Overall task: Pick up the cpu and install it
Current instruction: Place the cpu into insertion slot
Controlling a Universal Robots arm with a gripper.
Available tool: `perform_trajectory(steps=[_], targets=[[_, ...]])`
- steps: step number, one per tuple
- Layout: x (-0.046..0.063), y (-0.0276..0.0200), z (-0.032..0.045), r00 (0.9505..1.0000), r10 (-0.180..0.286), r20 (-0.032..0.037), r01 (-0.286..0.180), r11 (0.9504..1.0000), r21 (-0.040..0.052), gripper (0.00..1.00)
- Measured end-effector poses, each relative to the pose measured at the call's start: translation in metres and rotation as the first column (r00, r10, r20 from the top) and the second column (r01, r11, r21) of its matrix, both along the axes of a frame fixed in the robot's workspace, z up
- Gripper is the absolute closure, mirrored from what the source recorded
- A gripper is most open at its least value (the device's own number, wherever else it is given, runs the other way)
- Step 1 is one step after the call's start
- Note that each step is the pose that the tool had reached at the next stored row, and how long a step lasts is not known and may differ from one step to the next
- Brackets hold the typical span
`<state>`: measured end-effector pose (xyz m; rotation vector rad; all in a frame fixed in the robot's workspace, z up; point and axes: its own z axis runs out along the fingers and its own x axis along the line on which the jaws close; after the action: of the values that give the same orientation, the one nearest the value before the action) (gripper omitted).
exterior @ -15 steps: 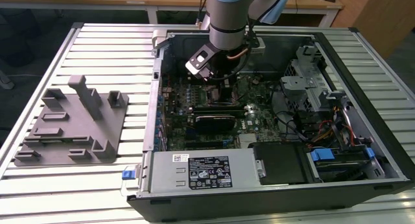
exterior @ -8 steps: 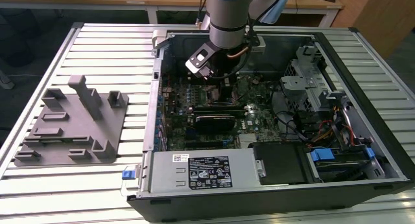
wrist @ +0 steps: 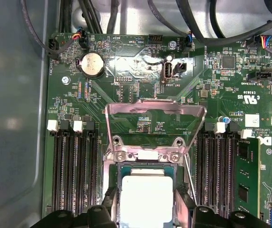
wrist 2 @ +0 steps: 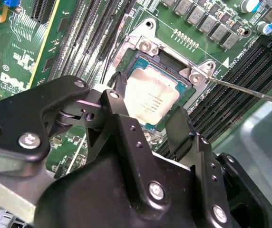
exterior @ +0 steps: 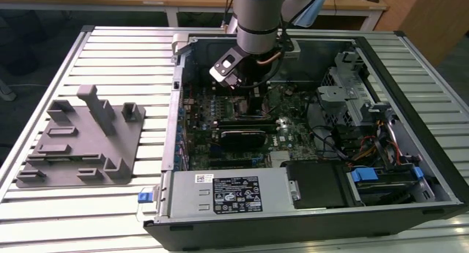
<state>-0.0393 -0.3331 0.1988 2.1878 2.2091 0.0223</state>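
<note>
Straddling the cpu (wrist 2: 150, 97) at two opposite edges, my claw (wrist 2: 150, 106) stands part open around it, low in the open socket (wrist 2: 146, 45).

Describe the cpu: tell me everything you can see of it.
The cpu is a flat square chip with a pale silver metal top bearing faint print and a thin green border. It sits within the motherboard socket, whose metal load plate stands hinged up and open. The gripper straddles it closely from above; whether it touches the chip cannot be told.
</note>
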Motion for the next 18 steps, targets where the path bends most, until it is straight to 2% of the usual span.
perform_trajectory(steps=[1, 2, 3, 4, 5, 8, 11, 13, 18], targets=[[0.0000, 0.0000, 0.0000, 1.0000, 0.000, 0.0000, 0.000, 1.0000, 0.0000, 0.41], [0.0000, 0.0000, 0.0001, 1.0000, 0.000, 0.0000, 0.000, 1.0000, 0.0000, 0.47], [0.0000, 0.0000, 0.0001, 1.0000, 0.000, 0.0000, 0.000, 1.0000, -0.0001, 0.47], [0.0000, 0.0000, 0.0002, 1.0000, 0.000, 0.0000, 0.000, 1.0000, -0.0001, 0.54], [0.0000, 0.0000, 0.0002, 1.0000, 0.000, 0.0000, 0.000, 1.0000, -0.0001, 0.54], [0.0000, 0.0000, 0.0003, 1.0000, 0.000, -0.0001, 0.000, 1.0000, -0.0001, 0.71], [0.0000, 0.0000, 0.0004, 1.0000, 0.000, 0.0001, 0.000, 1.0000, 0.0001, 0.77], [0.0000, 0.0000, 0.0005, 1.0000, 0.000, 0.0000, 0.000, 1.0000, -0.0001, 0.89], [0.0000, 0.0000, 0.0007, 1.0000, 0.000, 0.0000, 0.000, 1.0000, -0.0001, 0.89]])
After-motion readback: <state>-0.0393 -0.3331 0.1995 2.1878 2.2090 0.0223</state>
